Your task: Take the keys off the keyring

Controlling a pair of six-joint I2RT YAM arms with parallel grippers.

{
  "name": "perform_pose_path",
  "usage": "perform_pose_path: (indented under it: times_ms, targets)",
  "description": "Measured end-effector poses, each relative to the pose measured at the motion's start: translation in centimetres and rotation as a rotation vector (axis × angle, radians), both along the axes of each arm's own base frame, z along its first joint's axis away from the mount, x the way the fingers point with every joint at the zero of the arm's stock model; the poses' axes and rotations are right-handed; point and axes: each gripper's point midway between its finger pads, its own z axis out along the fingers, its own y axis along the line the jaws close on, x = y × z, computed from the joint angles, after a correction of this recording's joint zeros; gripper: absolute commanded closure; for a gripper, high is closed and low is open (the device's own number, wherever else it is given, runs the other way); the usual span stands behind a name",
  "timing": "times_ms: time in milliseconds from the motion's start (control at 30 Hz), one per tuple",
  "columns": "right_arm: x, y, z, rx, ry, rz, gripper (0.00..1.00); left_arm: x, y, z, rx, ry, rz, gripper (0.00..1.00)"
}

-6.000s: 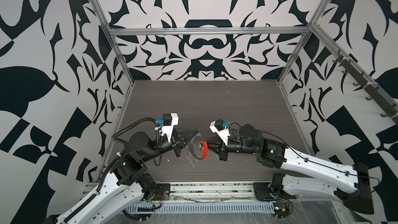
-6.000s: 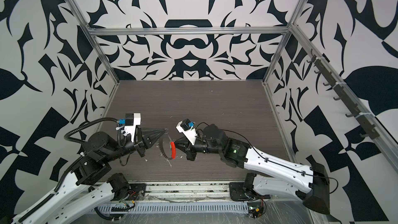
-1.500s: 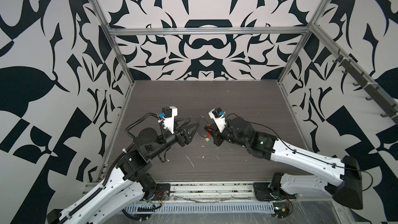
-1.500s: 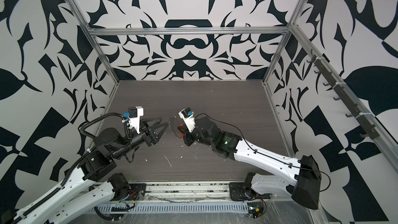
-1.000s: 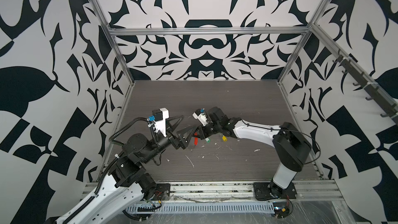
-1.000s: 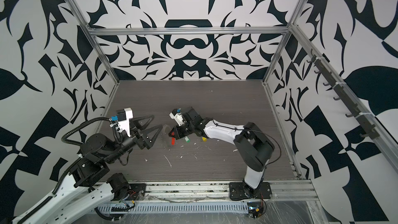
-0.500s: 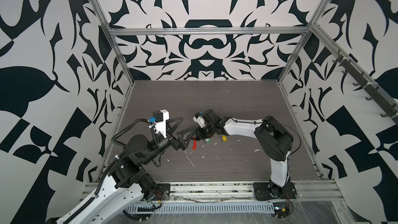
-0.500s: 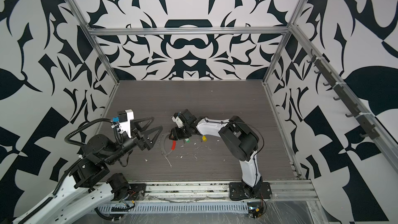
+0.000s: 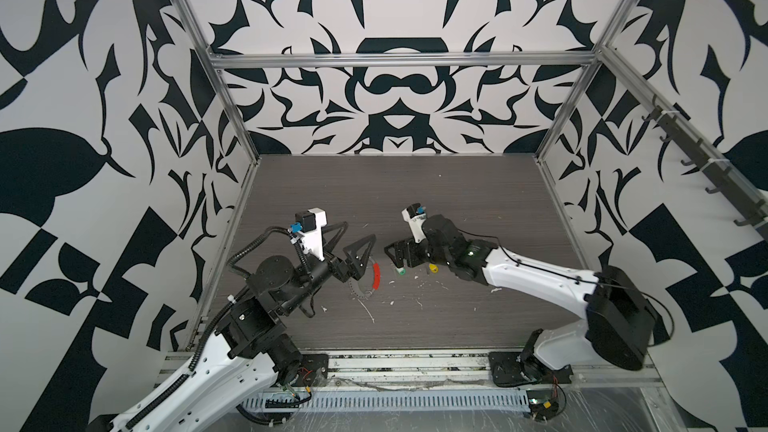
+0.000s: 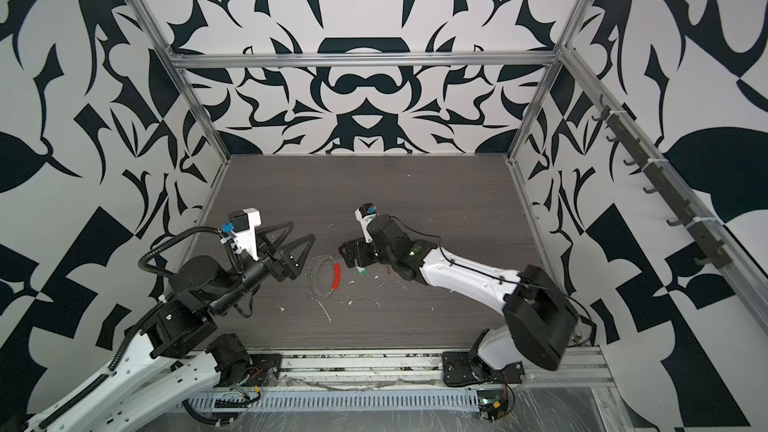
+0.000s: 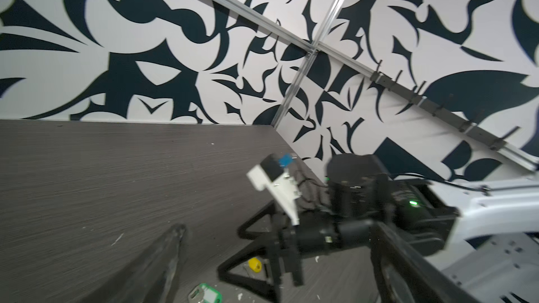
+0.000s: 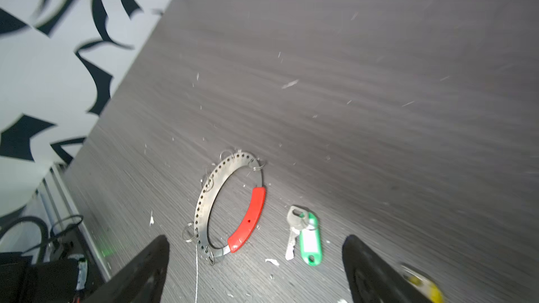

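The keyring [image 12: 204,199], a flat silver loop with a red sleeve [image 12: 248,220], lies on the table [image 12: 379,83], also seen in both top views [image 9: 360,289] [image 10: 319,280]. The green-tagged key [image 12: 306,237] [image 9: 401,272] [image 10: 362,271] [image 11: 207,294] lies loose beside it, off the ring. The yellow key [image 9: 433,269] [image 11: 255,265] [image 12: 424,285] lies further right, partly hidden under my right arm. My right gripper [image 12: 256,275] [image 9: 392,257] is open over the green key, holding nothing. My left gripper [image 9: 360,229] [image 10: 302,230] hovers open just left of the ring.
White scraps and a thin white strand [image 9: 368,311] litter the dark table around the ring. Patterned walls with metal posts [image 9: 232,118] close in the left, back and right. A rail with hooks [image 9: 706,168] runs along the right wall.
My right gripper has opened and let go of the keyring, which now lies flat on the table. The right arm has moved lower and toward the back of the table. The left gripper has opened too.
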Motion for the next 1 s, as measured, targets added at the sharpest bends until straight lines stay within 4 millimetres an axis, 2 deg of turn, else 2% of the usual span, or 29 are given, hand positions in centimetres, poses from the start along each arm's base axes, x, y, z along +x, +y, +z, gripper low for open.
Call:
perform_pose_path:
  times_ms: [167,300,400,633,733,833,900,1000]
  targets:
    - [-0.6,-3.1,2.7,0.041,-0.118,-0.073,0.05,2.8,1.6,-1.4,0.098,-0.01,0.186,0.01]
    - [-0.9,-4.4,2.9,0.038,-0.149,-0.106,0.05,5.4,3.4,-2.5,0.165,-0.031,0.341,0.01]
    - [-1.0,-5.0,2.7,0.032,-0.154,-0.119,0.05,8.0,5.9,-4.1,0.2,-0.002,0.479,0.01]
    - [-1.3,-6.2,3.2,0.039,-0.182,-0.15,0.04,13.6,14.1,-8.6,0.303,0.12,0.807,0.01]
    - [-1.3,-6.5,3.7,0.047,-0.196,-0.162,0.04,15.6,18.5,-12.3,0.413,0.229,0.948,0.01]
    - [-1.2,-7.0,4.0,0.046,-0.211,-0.184,0.03,16.6,22.2,-16.7,0.53,0.345,1.05,0.01]
    - [-1.1,-7.4,4.2,0.045,-0.222,-0.2,0.03,16.8,23.6,-19.1,0.584,0.387,1.081,0.0]
    - [-1.2,-8.0,4.4,0.044,-0.236,-0.219,0.01,16.5,24.6,-22.0,0.625,0.396,1.088,0.0]
